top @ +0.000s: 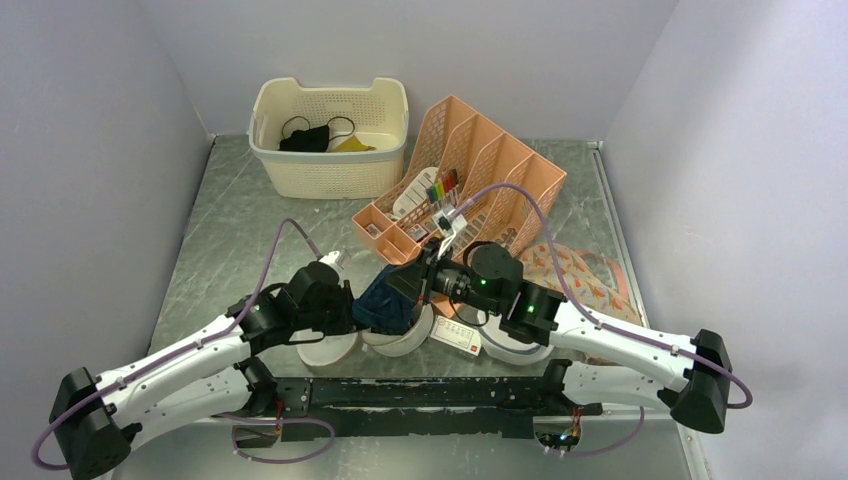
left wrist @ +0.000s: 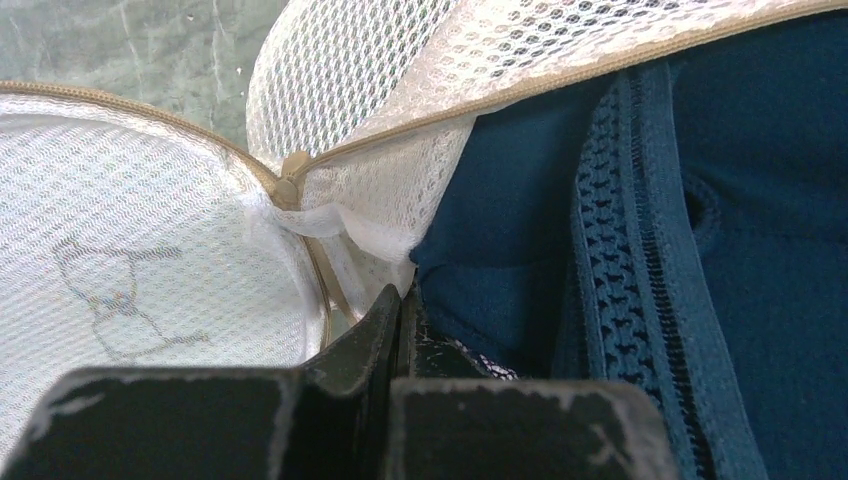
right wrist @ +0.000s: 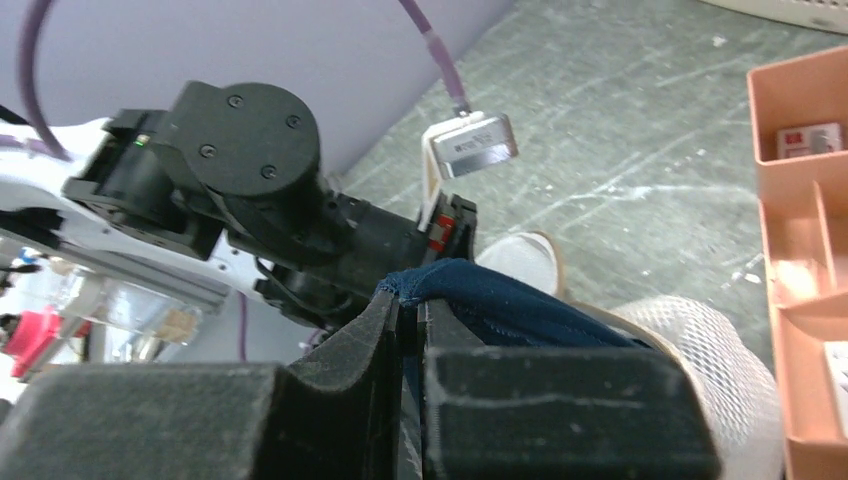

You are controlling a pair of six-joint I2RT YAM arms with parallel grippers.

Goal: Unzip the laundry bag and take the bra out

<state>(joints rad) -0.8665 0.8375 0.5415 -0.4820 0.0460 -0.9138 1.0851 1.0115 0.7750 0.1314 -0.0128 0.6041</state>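
Observation:
The laundry bag (top: 330,350) lies unzipped on the table between the arms, its white mesh halves (left wrist: 120,250) edged with a tan zipper (left wrist: 293,165). The navy bra (top: 385,300) bulges out of the opening, and its lace band (left wrist: 620,260) shows in the left wrist view. My left gripper (left wrist: 402,300) is shut, with the bag's white mesh edge running into its tips. My right gripper (right wrist: 410,300) is shut on a fold of the bra (right wrist: 500,310), lifted above the bag (right wrist: 700,340). The two grippers (top: 350,310) (top: 410,283) sit close together over the bag.
A cream basket (top: 330,140) with a black cloth (top: 305,138) stands at the back. An orange file organiser (top: 470,170) stands just behind the right gripper. A patterned cloth (top: 585,270) lies to the right, and a white card (top: 458,337) lies near the bag.

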